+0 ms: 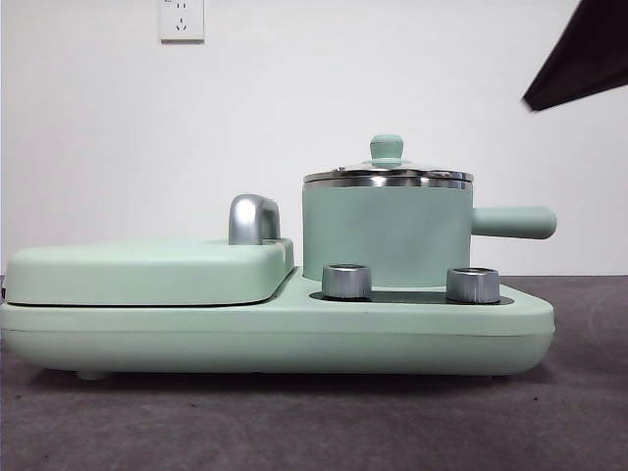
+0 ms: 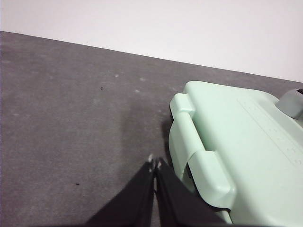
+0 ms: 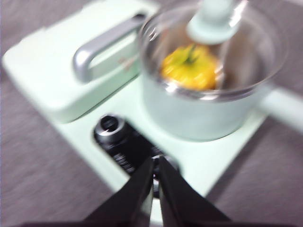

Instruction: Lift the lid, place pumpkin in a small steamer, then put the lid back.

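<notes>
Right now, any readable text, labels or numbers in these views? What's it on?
None readable.
Griddle cover: faint embossed marks along the top, too faint to read.
Black control panel by the knobs: pale marks, too blurred to read.
Wall socket: only slots, no legible text.
Small steamer, lid: no markings seen.

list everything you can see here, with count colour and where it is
small steamer: 1, mint green, on the right half of the cooker base
lid: 1, clear glass, steel rim, green knob, seated on the steamer
pumpkin: 1, yellow-orange, inside the steamer under the lid
griddle cover: 1, mint green, steel handle, left half of the base
dials: 2, silver, in front of the steamer
wall socket: 1, white, on the wall
left end effector: 1, black, shut, beside the griddle end
right end effector: 1, black, shut, above the dials
</notes>
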Available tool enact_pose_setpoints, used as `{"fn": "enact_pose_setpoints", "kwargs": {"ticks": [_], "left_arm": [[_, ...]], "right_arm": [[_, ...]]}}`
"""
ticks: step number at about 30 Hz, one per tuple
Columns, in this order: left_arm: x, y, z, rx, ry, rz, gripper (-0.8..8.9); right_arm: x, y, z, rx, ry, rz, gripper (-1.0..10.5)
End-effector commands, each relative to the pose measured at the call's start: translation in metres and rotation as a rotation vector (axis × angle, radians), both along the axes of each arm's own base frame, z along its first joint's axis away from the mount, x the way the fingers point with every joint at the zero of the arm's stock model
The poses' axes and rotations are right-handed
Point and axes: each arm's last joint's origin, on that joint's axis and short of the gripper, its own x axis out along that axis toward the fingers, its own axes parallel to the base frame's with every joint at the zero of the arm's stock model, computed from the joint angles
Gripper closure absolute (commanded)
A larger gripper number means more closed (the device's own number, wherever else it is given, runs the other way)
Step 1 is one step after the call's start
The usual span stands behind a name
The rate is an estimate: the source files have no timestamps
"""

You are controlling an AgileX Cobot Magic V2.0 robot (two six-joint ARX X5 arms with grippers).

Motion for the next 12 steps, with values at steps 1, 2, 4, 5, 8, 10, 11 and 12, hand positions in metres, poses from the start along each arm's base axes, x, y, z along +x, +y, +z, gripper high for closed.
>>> {"fn": "enact_pose_setpoints", "kwargs": {"ticks": [1, 2, 4, 5, 8, 10, 11, 12], "left_arm": [[0.001, 0.0, -0.006, 0.006, 0.006, -0.002, 8.07], [0.001, 0.0, -0.006, 0.007, 0.006, -0.001, 8.07], [0.001, 0.0, -0.006, 0.006, 0.006, -0.002, 8.07], [0.001, 0.0, -0.006, 0.006, 0.006, -0.002, 8.07], [0.001, 0.0, -0.006, 0.006, 0.006, -0.001, 8.07], [0.001, 0.0, -0.006, 0.006, 0.006, -0.002, 8.07], [0.001, 0.0, -0.006, 0.006, 0.006, -0.002, 8.07], [0.001, 0.0, -0.006, 0.006, 0.006, -0.002, 8.07]], "right_arm": [[-0.004, -0.011, -0.009, -0.021, -0.051, -0.038, 9.3], [-0.005, -0.015, -0.012, -0.014, -0.066, -0.063, 9.3], [-0.009, -0.024, -0.018, -0.005, -0.09, -0.11, 9.3], [-0.011, -0.028, -0.021, 0.003, -0.105, -0.135, 9.3], [-0.017, -0.038, -0.03, 0.015, -0.142, -0.199, 9.3], [-0.021, -0.043, -0.037, 0.018, -0.158, -0.237, 9.3], [-0.023, -0.047, -0.042, 0.02, -0.166, -0.261, 9.3], [-0.025, -0.049, -0.046, 0.022, -0.171, -0.28, 9.3]]}}
